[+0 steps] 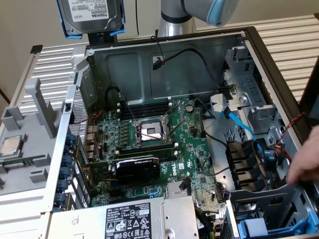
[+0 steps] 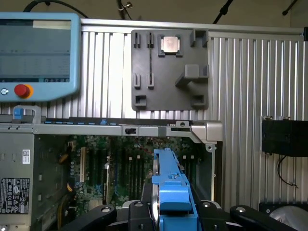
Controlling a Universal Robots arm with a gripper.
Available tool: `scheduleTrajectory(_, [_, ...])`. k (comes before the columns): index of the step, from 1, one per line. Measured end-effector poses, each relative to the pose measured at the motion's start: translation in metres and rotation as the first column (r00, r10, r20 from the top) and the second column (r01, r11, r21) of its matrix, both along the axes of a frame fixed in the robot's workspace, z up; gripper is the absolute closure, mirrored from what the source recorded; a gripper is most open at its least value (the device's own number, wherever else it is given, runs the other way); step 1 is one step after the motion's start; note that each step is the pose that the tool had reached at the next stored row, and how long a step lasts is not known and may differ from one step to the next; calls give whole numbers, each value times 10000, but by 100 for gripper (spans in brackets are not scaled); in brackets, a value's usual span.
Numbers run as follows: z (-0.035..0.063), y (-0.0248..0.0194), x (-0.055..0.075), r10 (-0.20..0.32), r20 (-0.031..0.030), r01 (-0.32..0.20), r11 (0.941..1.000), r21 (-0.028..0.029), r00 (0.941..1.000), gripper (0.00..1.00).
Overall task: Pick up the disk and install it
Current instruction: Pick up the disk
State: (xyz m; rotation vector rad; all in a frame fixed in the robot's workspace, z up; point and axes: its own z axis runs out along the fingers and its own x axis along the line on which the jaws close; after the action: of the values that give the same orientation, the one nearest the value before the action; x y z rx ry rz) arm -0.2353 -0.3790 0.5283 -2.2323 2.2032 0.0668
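- Clearly, the disk [image 1: 91,12] hangs high above the open computer case [image 1: 139,69], toward the exterior view's left and well apart from the green board [image 1: 199,164] inside.
- The jaws are clamped on it: in the wrist view a dark finger sits at each side of the blue carrier [image 2: 173,192], with the disk seen edge-on between them.
- I cannot tell if the fingers press on the plastic frame or on the metal body.
- By my judgement the disk is stiff and rather heavy for its size, because the body is metal. It will not bend, but it can swing the grip if it is held far from its middle.
- It is probably fragile against knocks, so any contact with the case walls must be soft.
- The plastic carrier looks smooth and may slip or flex a little under pressure, so a firm hold near the middle of its long sides seems the safest.
- The labelled face and the underside are, I think, poor places to press.
- A person's hand [image 1: 305,167] rests at the case edge on the exterior view's right, near the cables there. This is a risk when the disk comes close.
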Motion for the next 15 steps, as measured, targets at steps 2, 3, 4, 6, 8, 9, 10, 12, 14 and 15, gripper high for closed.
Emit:
scheduleTrajectory(2, [0, 0, 0, 0, 0, 0, 10000, 0, 10000, 63])
scheduleTrajectory(3, [0, 0, 0, 0, 0, 0, 10000, 0, 10000, 63])
scheduleTrajectory(4, [0, 0, 0, 0, 0, 0, 10000, 0, 10000, 63])
scheduleTrajectory(6, [0, 0, 0, 0, 0, 0, 10000, 0, 10000, 63])
scheduleTrajectory(8, [0, 0, 0, 0, 0, 0, 10000, -1, 10000, 63])
scheduleTrajectory(9, [0, 0, 0, 0, 0, 0, 10000, 0, 10000, 63])
scheduleTrajectory(10, [0, 0, 0, -32, 0, 32, 10000, -1, 10000, 63])
scheduleTrajectory(12, [1, -13, 16, -65, 0, 65, 10000, 1, 10000, 63])
scheduleTrajectory(14, [10, -38, 40, -66, -7, 66, 10000, 0, 10000, 63])
scheduleTrajectory(15, [17, -54, 55, -67, -14, 67, 10000, -1, 10000, 63])
